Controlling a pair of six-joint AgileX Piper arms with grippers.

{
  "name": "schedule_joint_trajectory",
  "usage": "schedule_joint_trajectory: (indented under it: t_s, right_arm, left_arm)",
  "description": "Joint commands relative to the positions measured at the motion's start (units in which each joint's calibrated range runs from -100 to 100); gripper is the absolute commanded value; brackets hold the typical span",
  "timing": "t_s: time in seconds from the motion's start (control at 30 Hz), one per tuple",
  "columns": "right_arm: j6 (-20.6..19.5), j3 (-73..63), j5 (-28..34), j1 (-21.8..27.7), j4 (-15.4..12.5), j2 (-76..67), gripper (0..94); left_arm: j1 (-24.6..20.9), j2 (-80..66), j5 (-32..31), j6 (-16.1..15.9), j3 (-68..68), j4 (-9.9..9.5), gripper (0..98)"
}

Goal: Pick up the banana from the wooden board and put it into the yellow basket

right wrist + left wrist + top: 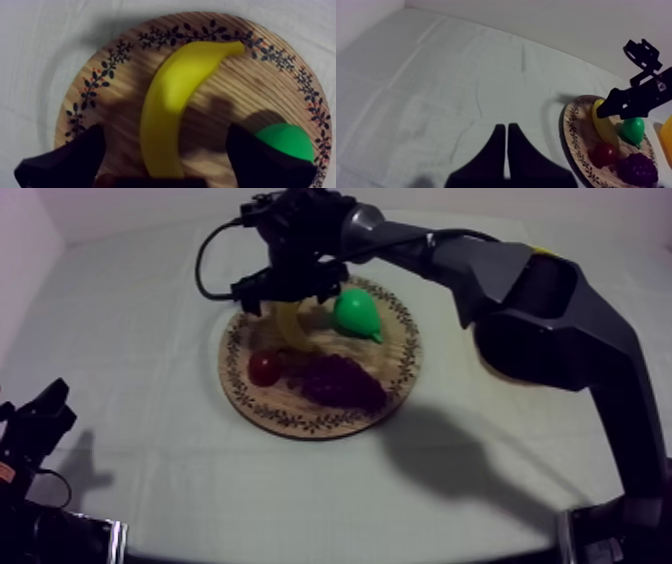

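The yellow banana (292, 326) lies on the round wooden board (400, 378), toward its far side. My right gripper (290, 298) hangs just above it and is open. In the right wrist view the banana (170, 100) runs between the two spread fingers (65, 160), which do not touch it. My left gripper (45, 416) rests low at the left, away from the board; its fingers (507, 150) lie together as a narrow wedge. A yellow basket edge (667, 134) peeks out beyond the board.
Sharing the board with the banana are a green pear (357, 313) close on its right, a small red fruit (264, 368) and a bunch of dark grapes (340, 381) at the near side. Grey-white cloth (150, 338) covers the table.
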Motion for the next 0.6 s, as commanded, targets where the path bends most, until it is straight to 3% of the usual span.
schedule_joint_trajectory:
  t_s: [0.0, 0.23, 0.57]
  right_arm:
    - [0.11, -0.43, -0.13, 0.11, -0.12, 0.62, 75.6]
    - [0.51, -1.89, -0.96, 0.58, -0.52, 2.79, 72.4]
    - [0.38, -1.06, -2.53, 0.77, -0.9, 3.35, 52.8]
  left_arm:
    - [0.0, -0.03, 0.0, -0.01, 0.03, -0.02, 0.1]
    - [0.0, -0.03, 0.0, -0.01, 0.03, -0.02, 0.1]
    - [0.0, -0.03, 0.0, -0.01, 0.03, -0.02, 0.1]
